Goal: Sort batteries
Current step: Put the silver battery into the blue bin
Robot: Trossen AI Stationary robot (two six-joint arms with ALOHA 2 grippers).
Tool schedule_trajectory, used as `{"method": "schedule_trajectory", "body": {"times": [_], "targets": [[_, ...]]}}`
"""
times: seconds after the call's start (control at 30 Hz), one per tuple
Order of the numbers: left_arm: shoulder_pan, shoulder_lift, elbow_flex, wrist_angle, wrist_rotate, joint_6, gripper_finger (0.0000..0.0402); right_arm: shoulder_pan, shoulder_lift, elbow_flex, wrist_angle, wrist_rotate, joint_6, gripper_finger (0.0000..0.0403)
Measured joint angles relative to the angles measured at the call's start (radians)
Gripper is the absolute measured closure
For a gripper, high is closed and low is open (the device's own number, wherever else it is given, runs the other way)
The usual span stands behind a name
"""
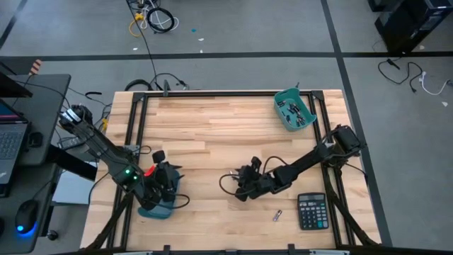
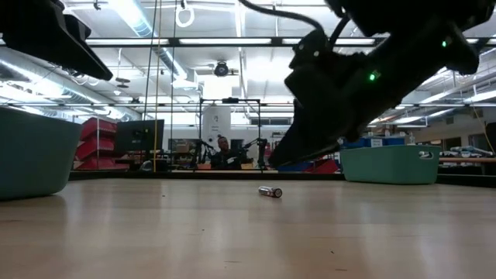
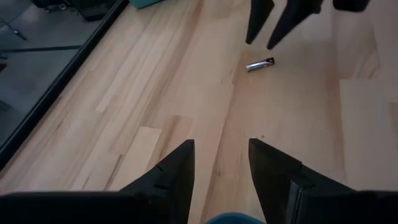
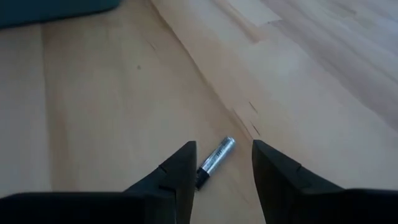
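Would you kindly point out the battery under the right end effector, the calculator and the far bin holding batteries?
battery (image 4: 214, 160): right wrist view, silver body.
calculator (image 1: 312, 211): high view, keypad.
bin (image 1: 282, 96): high view, rim corner.

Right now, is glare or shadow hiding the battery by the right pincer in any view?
Right wrist view: no glare; the battery lies evenly lit on the wood between the tips of the open right pincer. Left wrist view: it carries a bright sheen but is easy to see. Low view: the ceiling lights backlight an arm into a silhouette.
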Motion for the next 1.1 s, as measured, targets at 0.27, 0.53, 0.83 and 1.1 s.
{"method": "schedule_trajectory", "body": {"times": [0.27,0.53,0.83,1.1], "targets": [[0.000,0.000,-0.007,0.021,-0.010,0.001,0.0250,-0.015,0.095,0.000,0.070,-0.015,0.056,0.0251],[0.004,0.001,-0.007,0.039,-0.044,0.007,0.0250,-0.021,0.145,0.004,0.101,-0.014,0.064,0.0254],[0.004,0.001,-0.007,0.104,-0.062,0.083,0.0250,-0.041,0.138,0.006,0.040,-0.102,-0.027,0.0383],[0.004,0.001,-0.007,0.329,-0.147,0.296,0.0250,-0.062,0.089,-0.004,0.107,-0.151,-0.181,0.0385]]}}
